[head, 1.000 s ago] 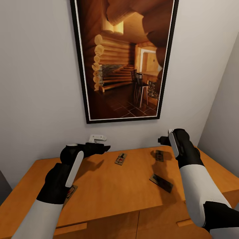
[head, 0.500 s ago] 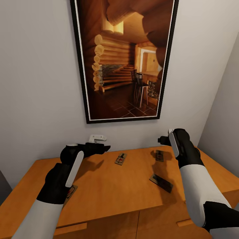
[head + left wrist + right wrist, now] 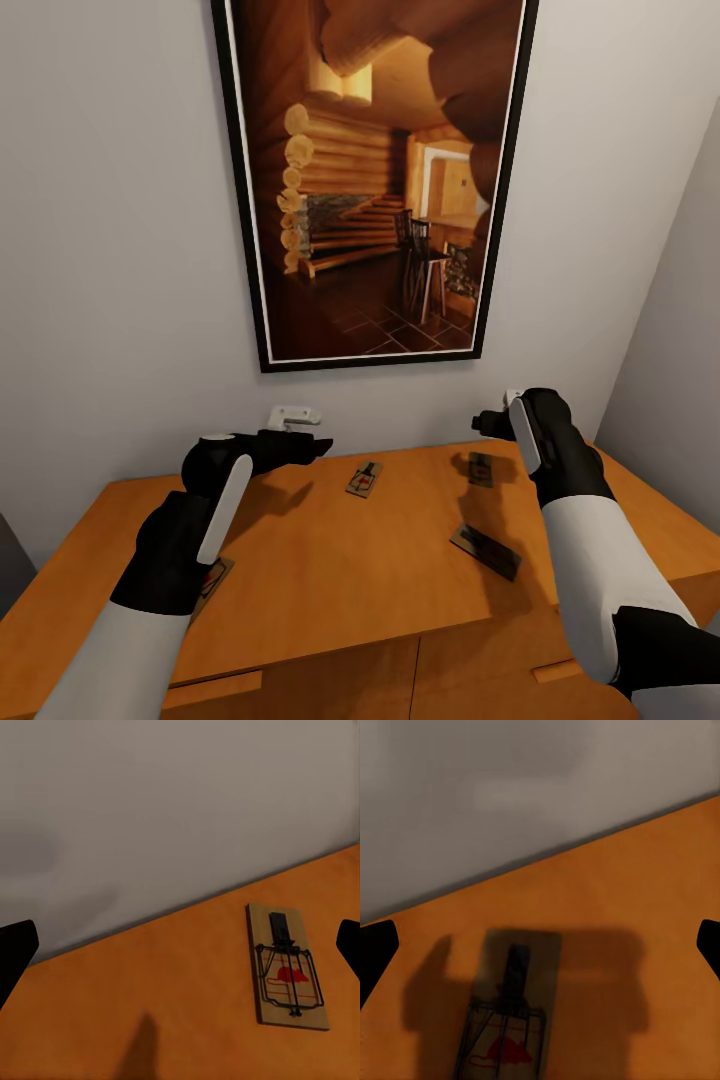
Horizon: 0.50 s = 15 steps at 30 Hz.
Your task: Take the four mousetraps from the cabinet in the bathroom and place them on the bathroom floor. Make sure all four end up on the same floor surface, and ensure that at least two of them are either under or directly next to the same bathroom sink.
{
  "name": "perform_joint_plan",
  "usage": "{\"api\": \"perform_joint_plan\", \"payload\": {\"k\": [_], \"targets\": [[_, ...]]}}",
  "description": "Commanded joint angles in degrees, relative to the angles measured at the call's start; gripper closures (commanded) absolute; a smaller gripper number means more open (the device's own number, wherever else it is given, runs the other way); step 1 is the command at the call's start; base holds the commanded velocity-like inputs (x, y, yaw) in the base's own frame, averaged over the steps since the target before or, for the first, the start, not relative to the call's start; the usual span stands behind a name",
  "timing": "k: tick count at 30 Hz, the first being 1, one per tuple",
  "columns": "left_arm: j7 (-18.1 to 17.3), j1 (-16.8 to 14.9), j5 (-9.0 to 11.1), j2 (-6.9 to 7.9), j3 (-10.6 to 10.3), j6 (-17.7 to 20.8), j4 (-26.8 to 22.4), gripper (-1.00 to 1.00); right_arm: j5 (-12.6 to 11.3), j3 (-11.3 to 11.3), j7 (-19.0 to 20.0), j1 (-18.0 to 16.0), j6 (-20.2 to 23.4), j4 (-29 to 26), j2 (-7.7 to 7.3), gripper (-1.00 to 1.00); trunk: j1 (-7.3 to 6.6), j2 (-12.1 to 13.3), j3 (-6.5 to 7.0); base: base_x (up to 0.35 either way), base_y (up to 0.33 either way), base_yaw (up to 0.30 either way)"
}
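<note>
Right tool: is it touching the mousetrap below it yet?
Apart. In the right wrist view the mousetrap lies flat on the cabinet top, with both fingertips wide at the frame edges, clear of it.

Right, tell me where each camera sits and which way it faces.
Head: up high, looking down at the cabinet and framed picture; both arms show.
Left wrist: behind the left gripper, facing a mousetrap; fingertips show.
Right wrist: behind the right gripper, facing a shadowed mousetrap.
Shared: cabinet top and wall.

Four mousetraps (image 3: pixel 365 479) flat on cabinet (image 3: pixel 330 580); both arms above.
</note>
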Motion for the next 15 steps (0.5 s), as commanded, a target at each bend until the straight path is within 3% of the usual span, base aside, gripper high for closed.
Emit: {"api": "perform_joint_plan", "payload": {"k": [1, 15], "targets": [[-0.24, -0.05, -0.12, -0.02, 0.04, 0.25, -0.03, -1.00, -0.45, 0.00, -0.38, -0.04, 0.19, -0.05, -0.02, -1.00, 0.00, -0.04, -0.07, 0.000, 0.000, 0.000], [-0.15, -0.05, -0.12, -0.03, 0.00, 0.32, -0.03, -1.00, -0.67, 0.00, -0.40, -0.04, 0.19, 0.02, -0.05, -1.00, 0.00, -0.04, -0.07, 0.000, 0.000, 0.000]]}}
